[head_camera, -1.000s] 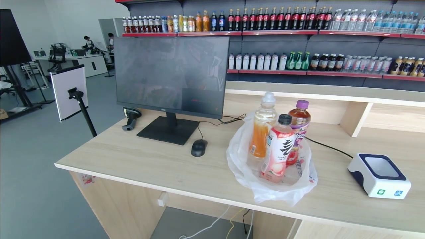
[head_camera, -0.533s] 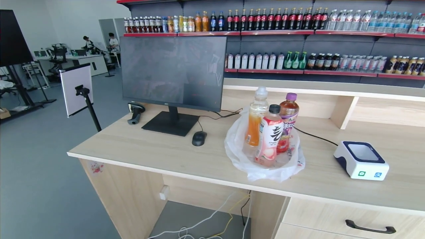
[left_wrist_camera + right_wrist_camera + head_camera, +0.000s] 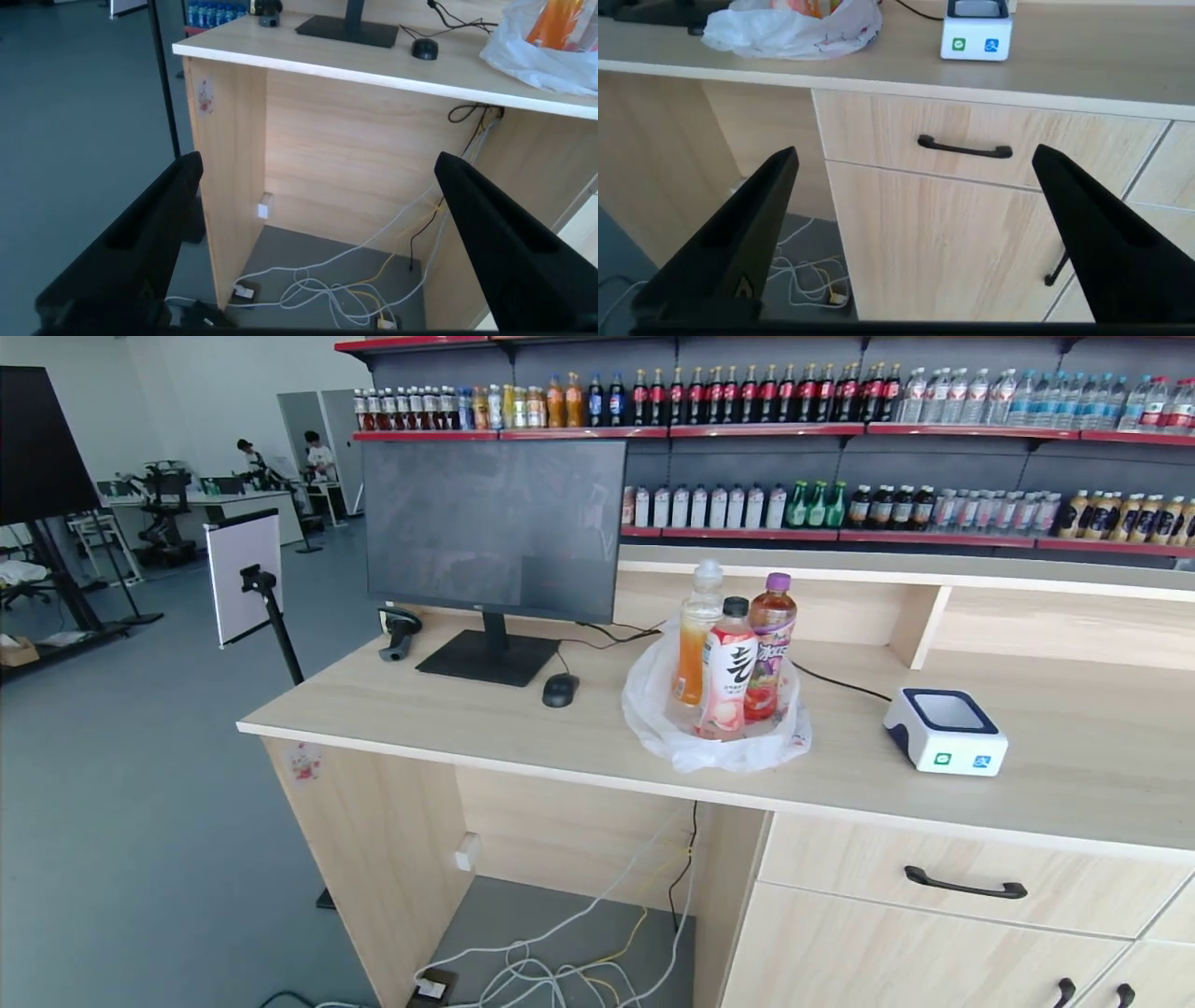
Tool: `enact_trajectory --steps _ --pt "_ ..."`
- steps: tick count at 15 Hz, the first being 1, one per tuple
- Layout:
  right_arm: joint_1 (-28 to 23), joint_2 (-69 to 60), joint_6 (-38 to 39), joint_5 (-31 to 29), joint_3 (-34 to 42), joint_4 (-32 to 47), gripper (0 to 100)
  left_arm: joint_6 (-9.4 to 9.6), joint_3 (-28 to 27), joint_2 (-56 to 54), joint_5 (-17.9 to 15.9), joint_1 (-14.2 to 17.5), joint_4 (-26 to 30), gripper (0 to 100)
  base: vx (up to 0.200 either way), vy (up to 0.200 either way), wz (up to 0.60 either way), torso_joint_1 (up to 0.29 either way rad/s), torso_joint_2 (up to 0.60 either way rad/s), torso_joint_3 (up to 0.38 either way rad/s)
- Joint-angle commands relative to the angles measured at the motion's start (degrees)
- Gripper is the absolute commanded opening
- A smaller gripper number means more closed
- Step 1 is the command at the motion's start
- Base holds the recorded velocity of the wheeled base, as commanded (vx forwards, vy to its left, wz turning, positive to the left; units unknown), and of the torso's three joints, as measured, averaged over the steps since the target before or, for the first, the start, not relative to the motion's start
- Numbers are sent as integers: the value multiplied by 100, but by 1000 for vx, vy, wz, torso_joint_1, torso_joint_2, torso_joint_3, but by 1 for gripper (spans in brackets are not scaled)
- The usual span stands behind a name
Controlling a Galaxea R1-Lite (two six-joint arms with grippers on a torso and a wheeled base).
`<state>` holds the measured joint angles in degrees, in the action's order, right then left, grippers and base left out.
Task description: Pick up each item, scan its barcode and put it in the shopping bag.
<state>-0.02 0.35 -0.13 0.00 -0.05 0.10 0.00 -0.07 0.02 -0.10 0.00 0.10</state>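
A clear plastic shopping bag [image 3: 714, 751] sits on the wooden counter [image 3: 485, 728] with three drink bottles standing upright inside it: an orange juice bottle [image 3: 693, 649] on the left, a black-capped peach drink [image 3: 728, 677] nearest, and a purple-capped bottle [image 3: 771, 644] on the right. A white tabletop barcode scanner [image 3: 945, 733] rests to the right, apart from the bag; a monitor [image 3: 495, 527], a black mouse [image 3: 559, 690] and a handheld scanner [image 3: 400, 633] stand to the left. The left end effector [image 3: 318, 161], fingers spread wide and empty, hangs just above counter height, facing the open bay and its loose cables [image 3: 327, 289]. The right end effector [image 3: 915, 154], likewise spread and empty, faces the drawer handle [image 3: 965, 147].
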Motion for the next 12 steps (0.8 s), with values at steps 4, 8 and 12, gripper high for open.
enact_trajectory --steps 4,8,12 --pt "-6 -35 13 9 -4 -10 100 176 -1 -2 -17 -9 8 100 -50 0 -600 0 4 2" --pt "-6 -35 5 9 5 -10 100 114 -1 -2 -17 0 8 100 0 -200 -150 9 4 2" --pt "-6 -35 -22 9 5 -10 100 114 -1 -2 -17 0 8 100 0 -200 0 7 4 1"
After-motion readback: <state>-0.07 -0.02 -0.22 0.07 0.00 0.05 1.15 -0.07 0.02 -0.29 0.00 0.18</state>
